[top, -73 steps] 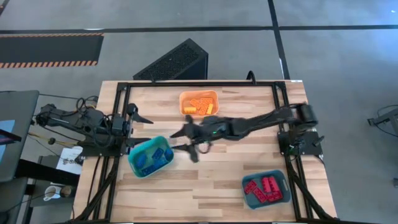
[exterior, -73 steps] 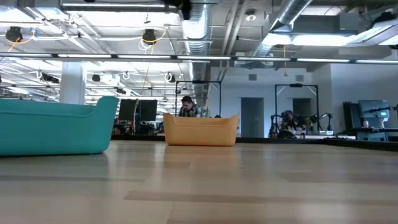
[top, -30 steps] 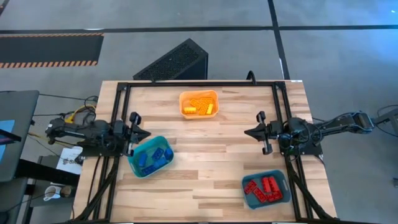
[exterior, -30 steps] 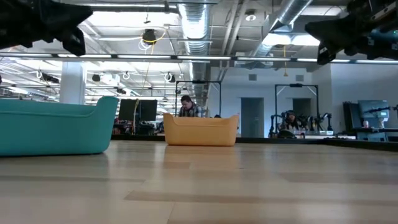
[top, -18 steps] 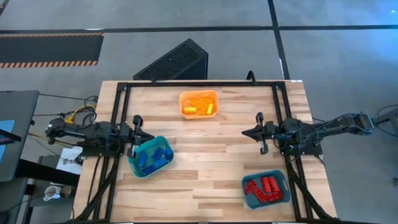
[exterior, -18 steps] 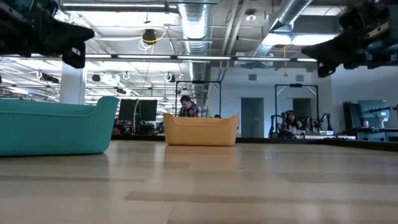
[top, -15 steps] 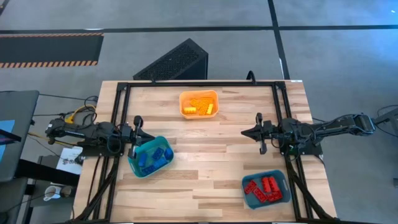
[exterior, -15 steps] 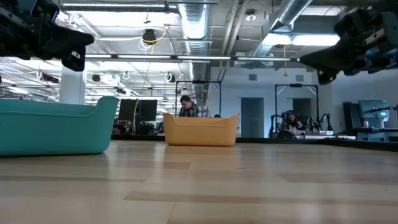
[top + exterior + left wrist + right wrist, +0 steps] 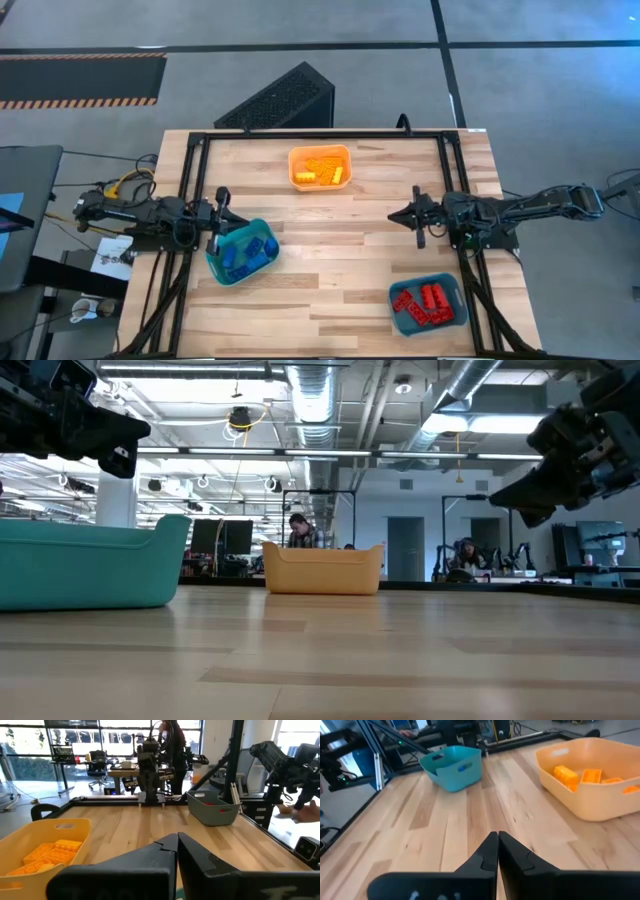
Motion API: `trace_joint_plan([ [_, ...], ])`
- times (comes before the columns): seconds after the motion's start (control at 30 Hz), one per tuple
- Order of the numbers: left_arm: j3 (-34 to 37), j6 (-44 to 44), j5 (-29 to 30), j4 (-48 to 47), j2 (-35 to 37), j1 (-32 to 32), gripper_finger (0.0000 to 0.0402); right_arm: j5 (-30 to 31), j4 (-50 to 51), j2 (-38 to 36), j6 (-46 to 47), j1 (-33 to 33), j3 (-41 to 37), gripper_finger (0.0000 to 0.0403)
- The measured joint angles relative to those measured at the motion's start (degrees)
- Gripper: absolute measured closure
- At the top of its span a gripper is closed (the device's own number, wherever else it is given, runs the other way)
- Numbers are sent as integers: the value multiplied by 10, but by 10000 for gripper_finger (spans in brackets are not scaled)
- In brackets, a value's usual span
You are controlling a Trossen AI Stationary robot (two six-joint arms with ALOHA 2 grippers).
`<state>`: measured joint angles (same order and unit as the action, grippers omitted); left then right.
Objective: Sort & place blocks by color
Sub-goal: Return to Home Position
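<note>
All blocks in view lie in bins: blue blocks in a teal bin at the left, yellow blocks in an orange bin at the far middle, red blocks in a darker teal bin at the near right. My left gripper hangs shut and empty just beyond the teal bin's far left corner; its fingertips are together. My right gripper hangs shut and empty over bare wood right of centre, fingertips together, well above the table.
A black frame runs round the table's edges. Bare wood lies between the three bins. Past the far edge, a person sits in the room beyond, and a black slatted box stands on the floor.
My right gripper has come down and pulled back toward the table's right. My left gripper has come down, with barely any sideways move. No block has moved.
</note>
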<state>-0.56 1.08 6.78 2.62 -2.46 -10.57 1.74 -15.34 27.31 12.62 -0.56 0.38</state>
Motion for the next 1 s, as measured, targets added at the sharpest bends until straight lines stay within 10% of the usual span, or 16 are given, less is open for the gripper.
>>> trace_joint_plan([
  [1.0, 1, -8, 0, 0, 0, 0, 401, -1, 17, 0, -2, 0, 0, 369],
])
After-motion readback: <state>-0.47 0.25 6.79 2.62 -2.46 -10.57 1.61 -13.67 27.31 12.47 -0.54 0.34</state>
